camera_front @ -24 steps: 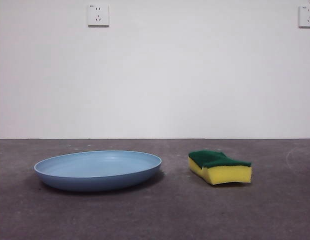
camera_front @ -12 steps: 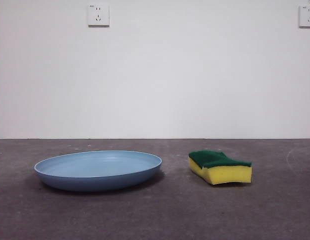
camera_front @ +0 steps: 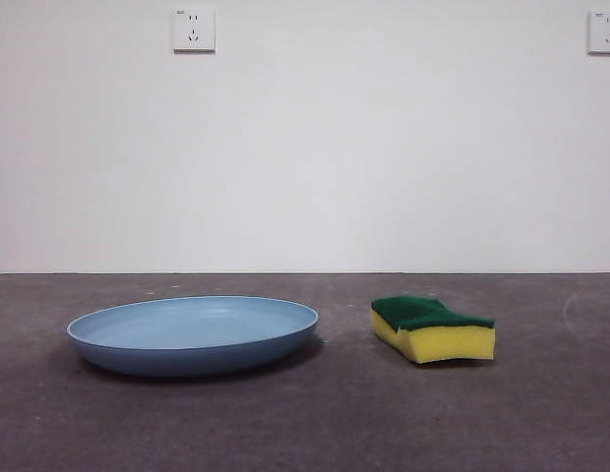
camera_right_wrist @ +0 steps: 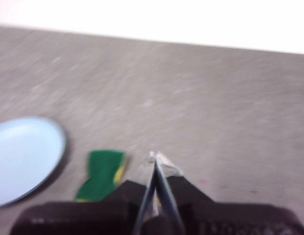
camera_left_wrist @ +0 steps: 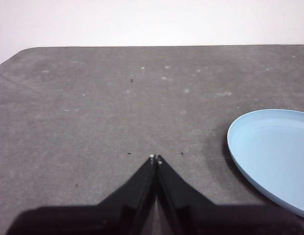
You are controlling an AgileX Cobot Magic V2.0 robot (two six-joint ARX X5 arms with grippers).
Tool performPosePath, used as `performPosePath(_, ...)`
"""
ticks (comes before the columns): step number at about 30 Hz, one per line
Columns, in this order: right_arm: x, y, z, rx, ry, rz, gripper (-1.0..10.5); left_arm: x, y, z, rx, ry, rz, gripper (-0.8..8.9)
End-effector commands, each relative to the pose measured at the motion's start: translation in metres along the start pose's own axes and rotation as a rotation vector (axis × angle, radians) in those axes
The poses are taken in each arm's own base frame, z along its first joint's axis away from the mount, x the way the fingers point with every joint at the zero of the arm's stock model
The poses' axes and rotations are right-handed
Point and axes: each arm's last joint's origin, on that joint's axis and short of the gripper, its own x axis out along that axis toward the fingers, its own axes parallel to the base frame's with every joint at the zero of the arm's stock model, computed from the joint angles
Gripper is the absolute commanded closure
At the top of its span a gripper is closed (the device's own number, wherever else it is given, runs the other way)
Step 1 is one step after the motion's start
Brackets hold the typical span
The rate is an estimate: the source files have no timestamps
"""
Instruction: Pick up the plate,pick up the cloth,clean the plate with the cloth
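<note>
The plate (camera_front: 193, 334) is my landmark. It lies flat on the grey table (camera_front: 305, 423), light blue, rim up, nothing in it. Beside its left edge, above bare table, hangs my left claw (camera_left_wrist: 155, 159), clenched with its two black jaws pressed tip to tip and nothing between them. It is apart from the plate, whose rim curves along one side of my left wrist view.

To the right of the plate, with a clear strip of table between, sits the cloth (camera_front: 433, 328), really a wavy-sided sponge, yellow foam below and dark green scouring layer on top, lying flat. Further right of the plate, past the sponge, my right claw (camera_right_wrist: 156, 157) hovers above the table, also clenched and empty; its wrist view is blurred. On the white wall behind the plate are two sockets (camera_front: 193, 29).
</note>
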Motion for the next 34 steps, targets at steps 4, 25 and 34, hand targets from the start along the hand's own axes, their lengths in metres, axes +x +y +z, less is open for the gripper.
performPosePath(4,0.006,-0.019,-0.017,0.071,-0.067,-0.168,9.5,0.001,0.001,-0.004,0.004,0.006,0.007,8.17)
performPosePath(25,0.057,-0.023,-0.157,0.037,-0.213,-0.012,9.5,0.001,0.001,-0.004,0.004,0.006,0.007,8.17)
performPosePath(34,0.061,-0.022,-0.169,0.072,-0.143,-0.010,9.5,0.001,0.001,-0.004,0.004,0.006,0.007,8.17)
